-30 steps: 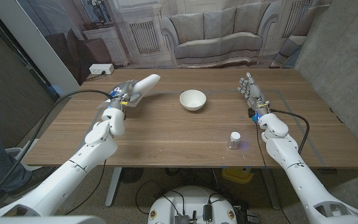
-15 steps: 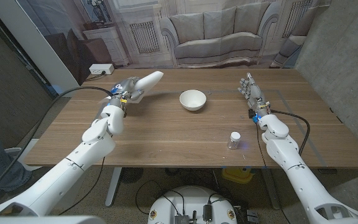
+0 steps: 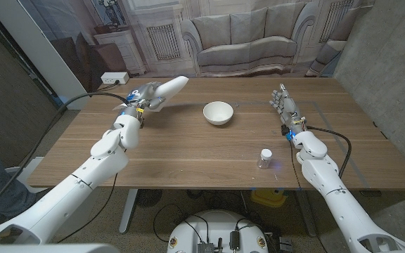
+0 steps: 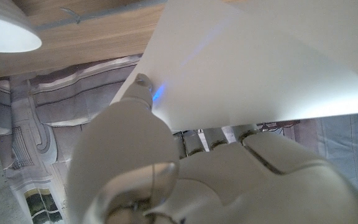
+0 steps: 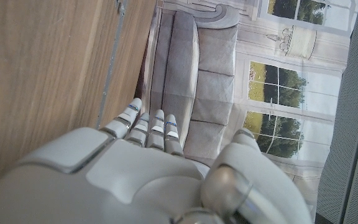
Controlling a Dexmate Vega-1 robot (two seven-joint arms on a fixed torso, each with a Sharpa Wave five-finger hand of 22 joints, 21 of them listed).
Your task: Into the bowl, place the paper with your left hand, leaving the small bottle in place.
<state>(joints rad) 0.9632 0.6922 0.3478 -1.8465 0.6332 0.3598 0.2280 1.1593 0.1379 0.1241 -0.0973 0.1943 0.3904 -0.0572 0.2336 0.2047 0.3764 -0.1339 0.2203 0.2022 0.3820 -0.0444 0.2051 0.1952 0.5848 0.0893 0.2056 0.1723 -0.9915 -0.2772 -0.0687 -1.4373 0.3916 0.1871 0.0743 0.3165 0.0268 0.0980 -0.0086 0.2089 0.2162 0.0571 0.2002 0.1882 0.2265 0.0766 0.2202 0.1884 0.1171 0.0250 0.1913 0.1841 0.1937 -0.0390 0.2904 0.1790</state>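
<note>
My left hand (image 3: 145,97) holds a white sheet of paper (image 3: 167,87) lifted above the table's far left part, the sheet pointing toward the white bowl (image 3: 218,112). In the left wrist view the paper (image 4: 253,68) spreads out past my left hand (image 4: 166,168), and the bowl's rim (image 4: 5,28) shows at a corner. The small bottle (image 3: 265,157), clear with a white cap, stands upright near the front right. My right hand (image 3: 285,104) stands over the table's right side with fingers straight and nothing in it; the same right hand (image 5: 148,168) fills the lower part of its wrist view.
The wooden table (image 3: 188,154) reaches to a printed backdrop of a sofa (image 3: 245,39) behind it. A black cable (image 3: 83,105) trails off the left edge. The table's right edge (image 3: 371,133) lies close to my right arm.
My left hand has carried the paper up and a little toward the bowl. The right hand, bowl and bottle stay where they were.
</note>
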